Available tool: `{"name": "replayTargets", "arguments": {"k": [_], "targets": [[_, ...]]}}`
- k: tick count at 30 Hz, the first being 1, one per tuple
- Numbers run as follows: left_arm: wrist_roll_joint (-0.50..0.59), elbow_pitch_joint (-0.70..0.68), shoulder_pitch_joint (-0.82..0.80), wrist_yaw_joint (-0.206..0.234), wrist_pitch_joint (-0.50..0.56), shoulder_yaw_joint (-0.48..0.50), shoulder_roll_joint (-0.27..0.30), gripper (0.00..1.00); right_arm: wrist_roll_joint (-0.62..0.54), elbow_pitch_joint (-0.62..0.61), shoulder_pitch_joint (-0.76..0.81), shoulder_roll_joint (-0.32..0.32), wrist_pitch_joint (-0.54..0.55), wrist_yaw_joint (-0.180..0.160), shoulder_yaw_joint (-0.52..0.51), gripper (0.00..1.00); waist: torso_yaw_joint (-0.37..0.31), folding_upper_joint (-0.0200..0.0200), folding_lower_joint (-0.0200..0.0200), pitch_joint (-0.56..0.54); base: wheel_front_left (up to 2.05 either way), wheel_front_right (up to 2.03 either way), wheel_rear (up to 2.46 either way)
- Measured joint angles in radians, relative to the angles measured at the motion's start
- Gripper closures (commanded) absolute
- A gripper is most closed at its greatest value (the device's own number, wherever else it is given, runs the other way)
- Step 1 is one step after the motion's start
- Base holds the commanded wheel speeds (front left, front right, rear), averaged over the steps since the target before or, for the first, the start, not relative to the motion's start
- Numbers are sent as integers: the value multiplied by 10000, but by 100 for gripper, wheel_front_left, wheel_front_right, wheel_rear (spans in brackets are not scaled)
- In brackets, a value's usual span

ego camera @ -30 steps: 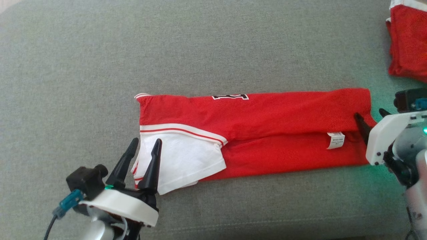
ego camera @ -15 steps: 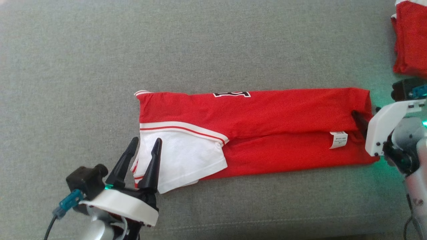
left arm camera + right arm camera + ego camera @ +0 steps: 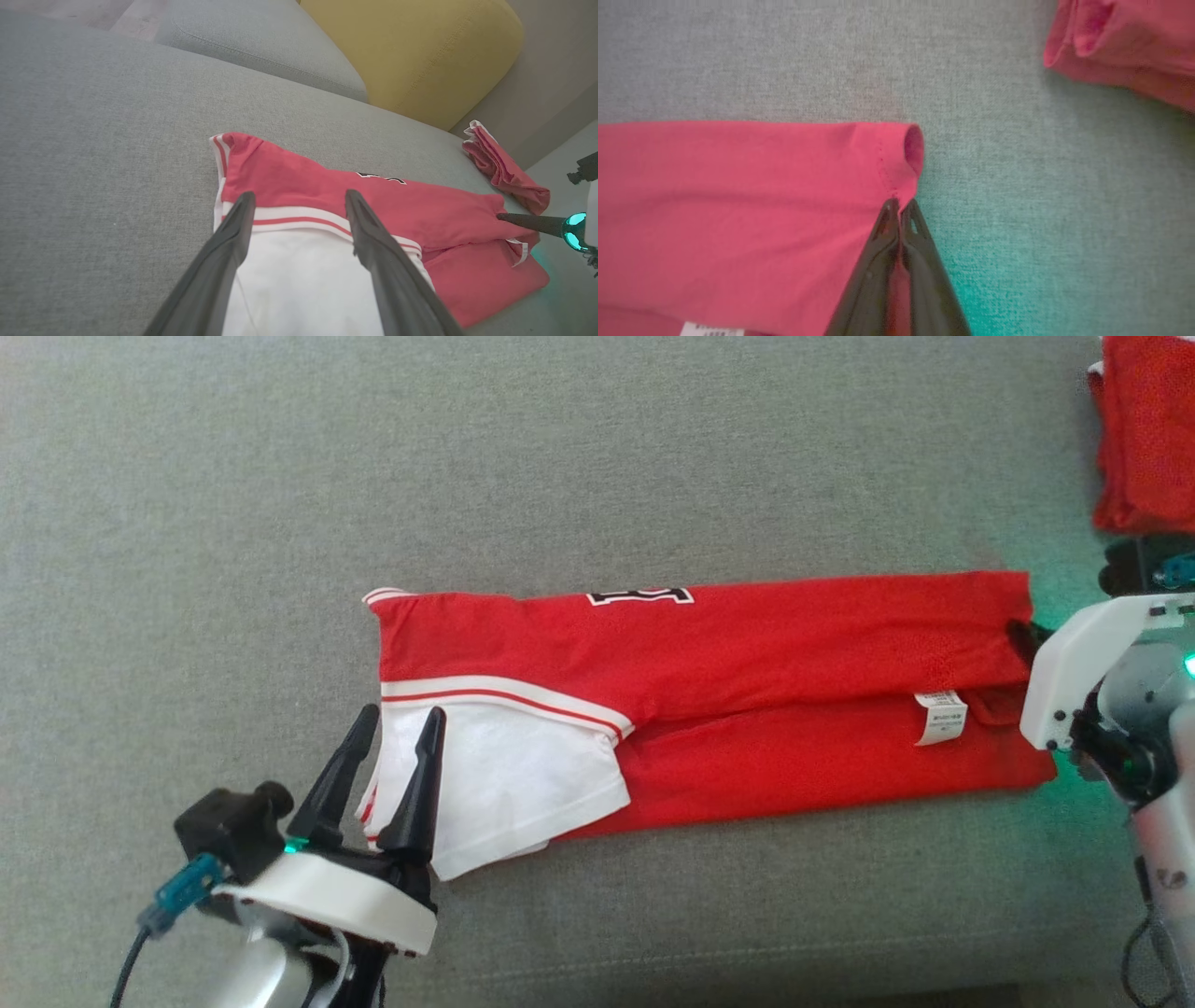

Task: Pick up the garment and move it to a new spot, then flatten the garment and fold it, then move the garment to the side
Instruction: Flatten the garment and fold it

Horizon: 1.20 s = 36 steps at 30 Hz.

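A red garment (image 3: 728,672) with a white sleeve (image 3: 504,775) and a white care label (image 3: 941,717) lies folded lengthwise into a long strip on the grey cushion. My left gripper (image 3: 400,722) is open, its two fingers (image 3: 219,261) standing over the white sleeve at the strip's left end. My right gripper (image 3: 899,205) is shut on the red hem at the strip's right end (image 3: 1022,635); the fabric (image 3: 896,182) is pinched between the closed fingertips.
A second red garment (image 3: 1144,429) lies folded at the far right of the grey sofa seat (image 3: 467,476). A yellow cushion (image 3: 420,51) and a grey cushion (image 3: 261,42) stand behind. The seat's front seam (image 3: 747,966) runs near the bottom.
The right gripper's fingers, open around the right hem one second ago, have closed on it. The left gripper stayed open over the sleeve. The camera shifted slightly.
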Motion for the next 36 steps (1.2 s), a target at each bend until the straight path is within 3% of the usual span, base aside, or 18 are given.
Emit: {"name": "replayTargets", "arguments": {"k": [8,19,28,36], "targets": [[-2,4,7,19,0,-13,10,0,418,-639,156,-171,-782,0,-56,100,-194,0,0,-229,0,0,0],[-4,4,12,48,13,-128,25,0,1260,-3135,1570,-146,-1191,0,299,100,-432,0,0,-471,0,0,0],[-4,-2,12,48,59,-176,40,0,1668,-5049,2286,276,-1200,0,1948,100,-295,0,0,-576,0,0,0],[-6,-2,8,44,59,-219,21,0,1944,-5193,1851,1011,-1423,0,3390,100,98,0,0,-686,0,0,0]]}}
